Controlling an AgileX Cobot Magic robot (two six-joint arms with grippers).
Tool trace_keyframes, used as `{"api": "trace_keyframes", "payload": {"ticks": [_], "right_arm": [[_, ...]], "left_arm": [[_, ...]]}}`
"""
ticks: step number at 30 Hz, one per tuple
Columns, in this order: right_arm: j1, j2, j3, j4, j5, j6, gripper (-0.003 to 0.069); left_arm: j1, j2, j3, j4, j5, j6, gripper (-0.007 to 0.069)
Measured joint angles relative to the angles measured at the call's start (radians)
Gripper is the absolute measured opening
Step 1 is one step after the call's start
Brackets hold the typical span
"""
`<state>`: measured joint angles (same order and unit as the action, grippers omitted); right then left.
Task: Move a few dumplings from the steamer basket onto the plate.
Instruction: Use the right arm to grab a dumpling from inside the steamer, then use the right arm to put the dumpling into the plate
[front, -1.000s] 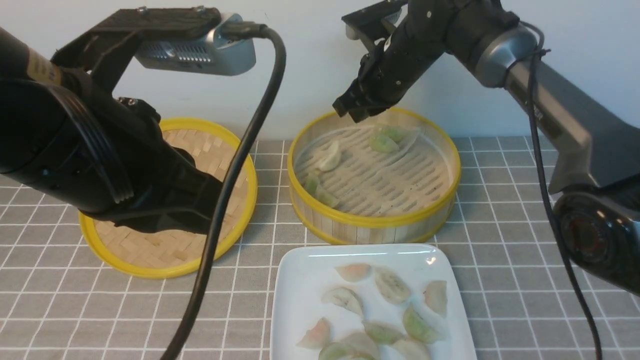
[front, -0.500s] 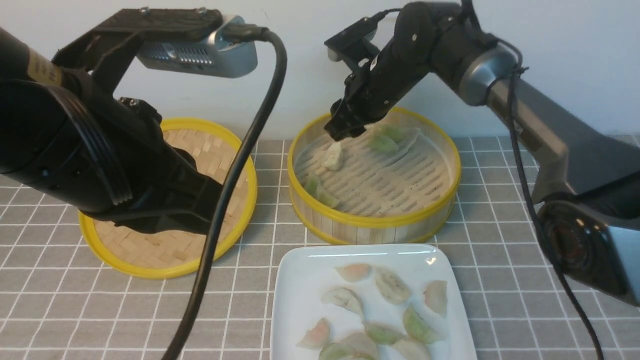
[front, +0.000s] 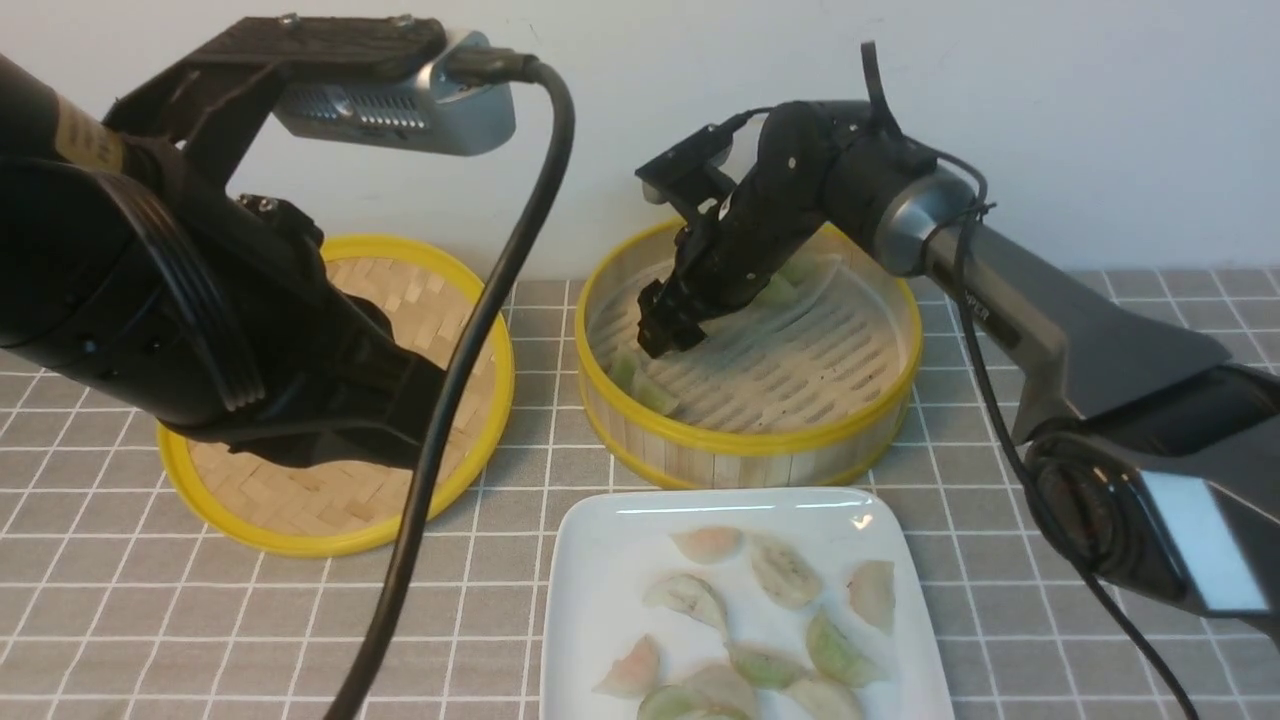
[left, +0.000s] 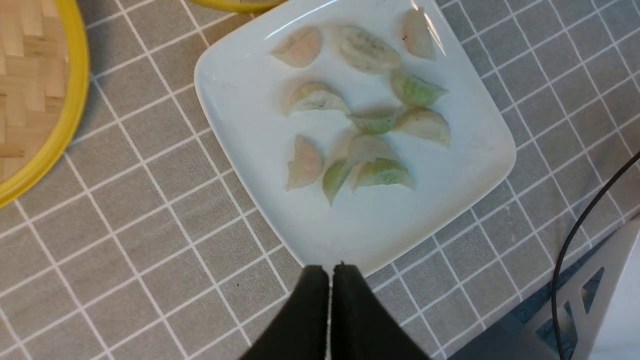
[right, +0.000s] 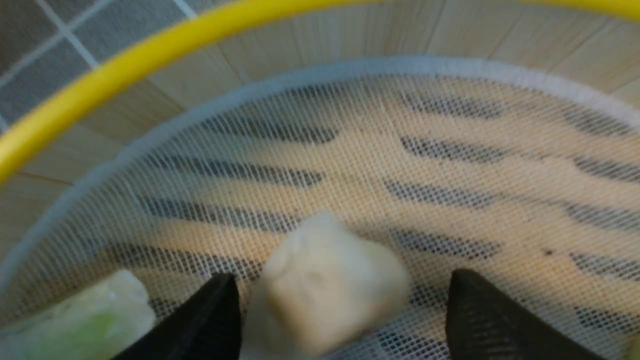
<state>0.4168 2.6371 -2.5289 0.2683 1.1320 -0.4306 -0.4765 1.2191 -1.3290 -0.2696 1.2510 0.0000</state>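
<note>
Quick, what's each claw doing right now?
Left claw: closed, holding nothing.
Right claw: open, straddling a pale dumpling in the basket, not gripping it.

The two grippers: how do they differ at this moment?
The left gripper is shut, jaws pressed together; the right gripper is open. The left gripper hangs high to the left of the plate, while the right gripper is down inside the basket. The left gripper has nothing between its jaws; the right gripper straddles a pale dumpling. Both are black with two pointed jaws, and neither grips anything.
</note>
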Motion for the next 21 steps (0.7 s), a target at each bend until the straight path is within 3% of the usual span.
{"api": "trace_keyframes", "payload": {"ticks": [3, 8, 9, 11, 21], "right_arm": [[0.0, 0.002, -0.001, -0.007, -0.002, -0.001, 0.049], [0.0, 0.003, -0.002, -0.017, -0.007, -0.001, 0.0332], [0.0, 0.003, -0.006, -0.017, 0.005, -0.001, 0.017], [0.0, 0.003, -0.024, -0.017, 0.038, 0.011, 0.0087], [0.0, 0.007, -0.145, -0.058, 0.119, 0.1, 0.0092]], "left_arm": [[0.0, 0.0, 0.0, -0.001, 0.0, 0.0, -0.0005], [0.0, 0.0, 0.0, -0.003, 0.0, 0.0, -0.0005], [0.0, 0.0, 0.0, -0.003, 0.0, 0.0, -0.0005], [0.0, 0.0, 0.0, -0.003, 0.0, 0.0, -0.0005], [0.0, 0.0, 0.0, -0.004, 0.0, 0.0, -0.0005]]}}
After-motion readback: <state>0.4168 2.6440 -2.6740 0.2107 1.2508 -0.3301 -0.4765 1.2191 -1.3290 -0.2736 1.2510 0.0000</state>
